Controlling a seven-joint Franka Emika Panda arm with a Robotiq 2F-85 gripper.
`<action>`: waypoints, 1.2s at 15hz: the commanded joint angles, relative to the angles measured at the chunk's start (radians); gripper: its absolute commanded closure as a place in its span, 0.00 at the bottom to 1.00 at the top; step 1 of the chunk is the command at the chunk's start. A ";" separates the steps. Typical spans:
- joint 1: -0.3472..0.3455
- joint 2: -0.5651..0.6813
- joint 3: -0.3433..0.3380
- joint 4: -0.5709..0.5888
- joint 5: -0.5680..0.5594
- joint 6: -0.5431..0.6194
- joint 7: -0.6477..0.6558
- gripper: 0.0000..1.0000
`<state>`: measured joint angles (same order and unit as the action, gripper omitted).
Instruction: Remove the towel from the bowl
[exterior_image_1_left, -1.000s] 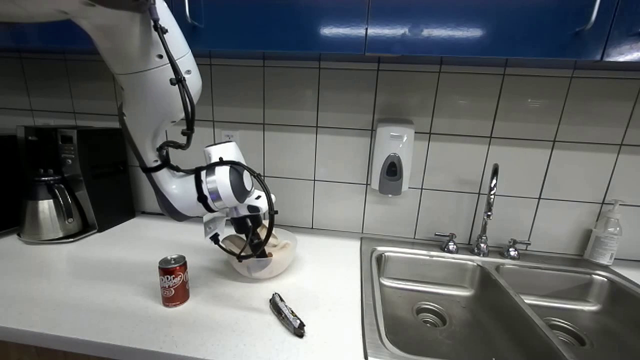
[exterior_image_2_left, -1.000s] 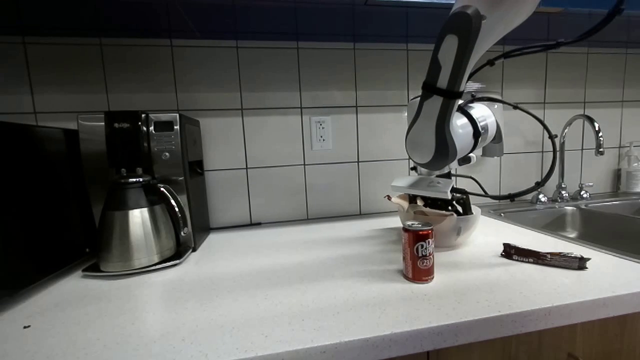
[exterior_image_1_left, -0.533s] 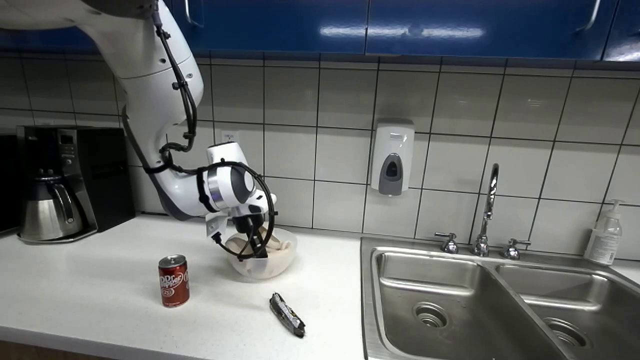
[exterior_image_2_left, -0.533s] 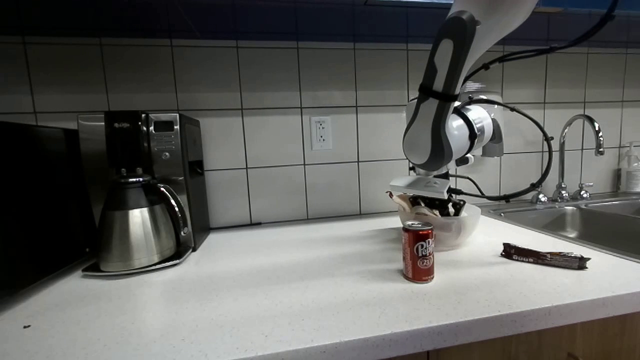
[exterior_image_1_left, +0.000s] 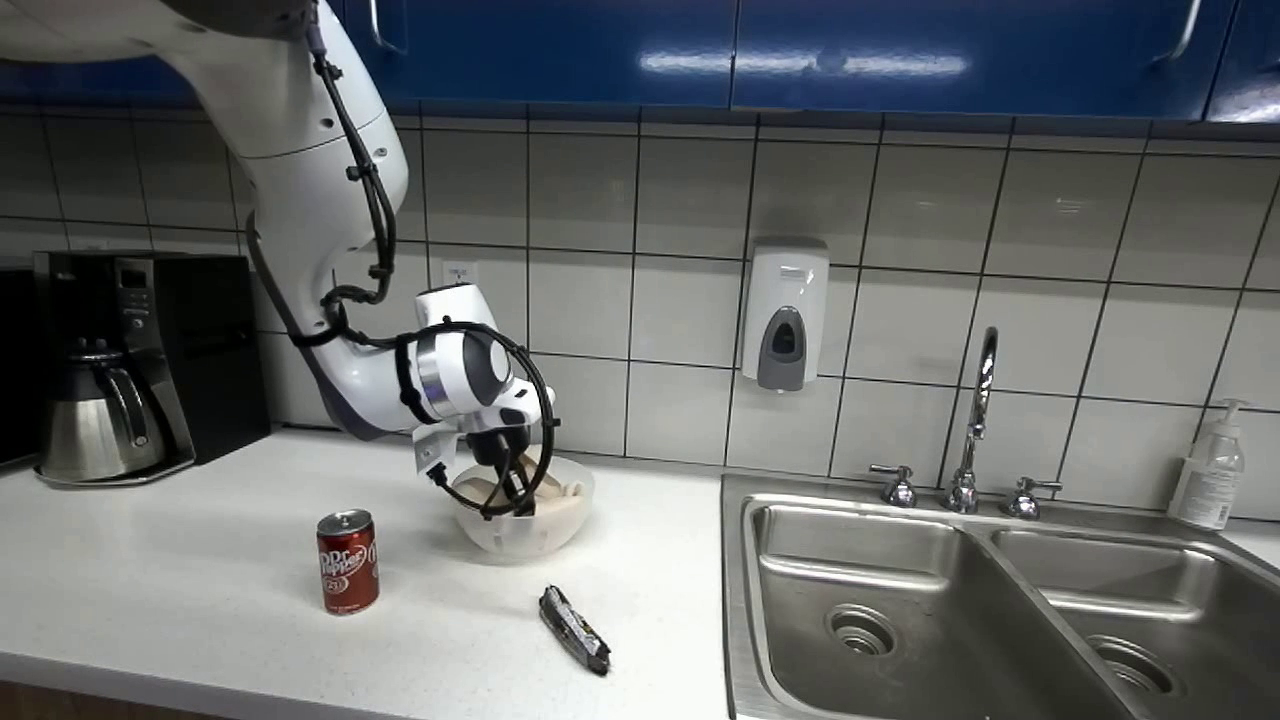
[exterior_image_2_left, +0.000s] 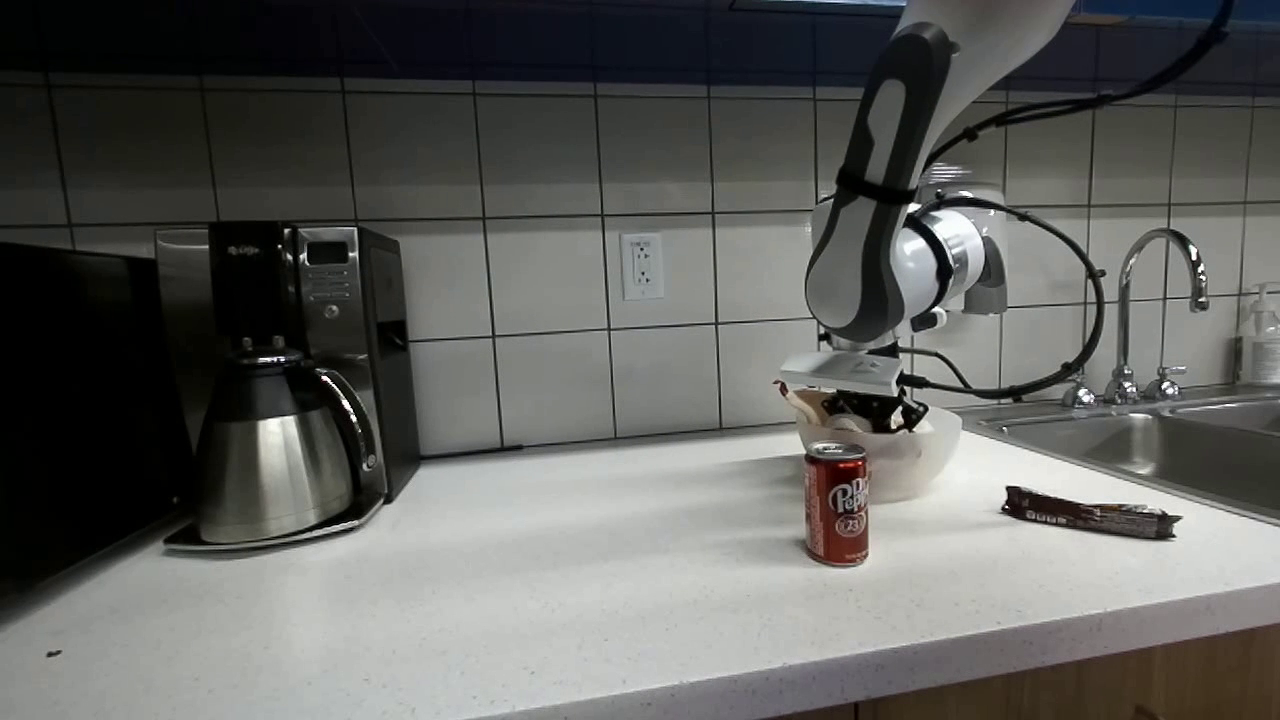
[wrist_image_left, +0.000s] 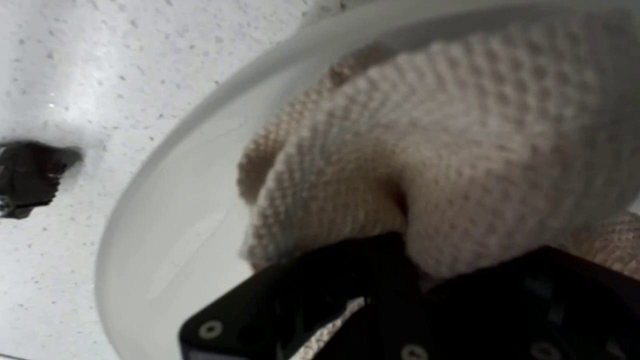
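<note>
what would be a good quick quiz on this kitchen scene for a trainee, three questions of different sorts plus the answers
1. Multiple choice: where is the beige textured cloth towel?
A) draped over the curved chrome faucet
B) mostly inside the round translucent white bowl
C) on top of the black and silver coffee maker

2. True or false: the red cylindrical metal soda can stands upright, outside the bowl.

3. Count: in an exterior view, how many basins show in the silver stainless steel sink?

Key:
1. B
2. True
3. Two, side by side
</note>
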<state>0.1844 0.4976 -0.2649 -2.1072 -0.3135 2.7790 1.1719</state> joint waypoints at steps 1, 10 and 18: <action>-0.003 -0.073 0.005 -0.007 0.022 -0.084 -0.084 0.98; 0.010 -0.258 -0.019 -0.077 -0.117 -0.166 -0.054 0.98; -0.039 -0.482 0.037 -0.183 -0.280 -0.220 -0.033 0.98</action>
<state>0.1821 0.1431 -0.2767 -2.2160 -0.5403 2.6145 1.1136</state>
